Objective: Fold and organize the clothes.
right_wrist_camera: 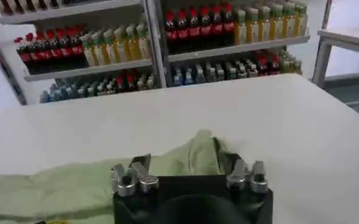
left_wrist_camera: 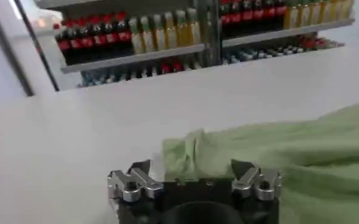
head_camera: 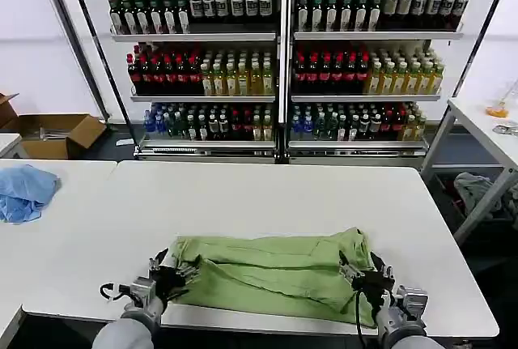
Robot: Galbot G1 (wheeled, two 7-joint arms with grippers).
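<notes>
From where I stand, the near hem of the green polo shirt (head_camera: 275,272) hides under both arms, and its collar, buttons and print are folded out of sight. The left end effector (head_camera: 180,270) sits against the shirt's left corner, its fingers wide open, so it pinches nothing. Same with the right end effector (head_camera: 362,278) at the other corner. In each wrist view the end effector's body is cut off by the lower edge. The light blue cloth (head_camera: 24,191) runs off the left edge. Labels on the shelf bottles (head_camera: 243,78) are too small to read.
</notes>
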